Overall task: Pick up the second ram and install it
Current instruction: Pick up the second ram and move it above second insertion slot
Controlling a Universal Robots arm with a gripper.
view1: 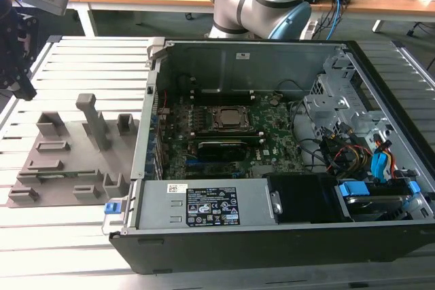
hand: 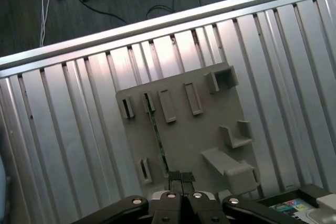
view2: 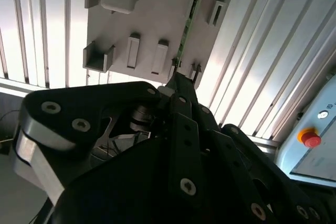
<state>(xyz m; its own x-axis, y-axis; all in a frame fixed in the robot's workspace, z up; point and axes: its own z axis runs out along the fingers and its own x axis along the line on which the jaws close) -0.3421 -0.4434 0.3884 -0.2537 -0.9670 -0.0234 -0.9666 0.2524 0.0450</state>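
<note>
One thin green ram (hand: 157,139) stood on its edge in the grey fixture plate (hand: 210,129) on the slatted counter (hand: 63,145). A slotted block held each end, and its long axis ran along the plate with one end toward the hand (hand: 181,178). The hand hung clear above it, fingers closed together on nothing. A white label (view1: 212,206) sat on the open computer case (view1: 272,249); I could not read its print

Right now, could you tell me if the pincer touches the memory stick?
Apart. In the exterior view the pincer hangs above the grey fixture, bare slats between; the first wrist view shows the memory stick standing on edge in it.
</note>
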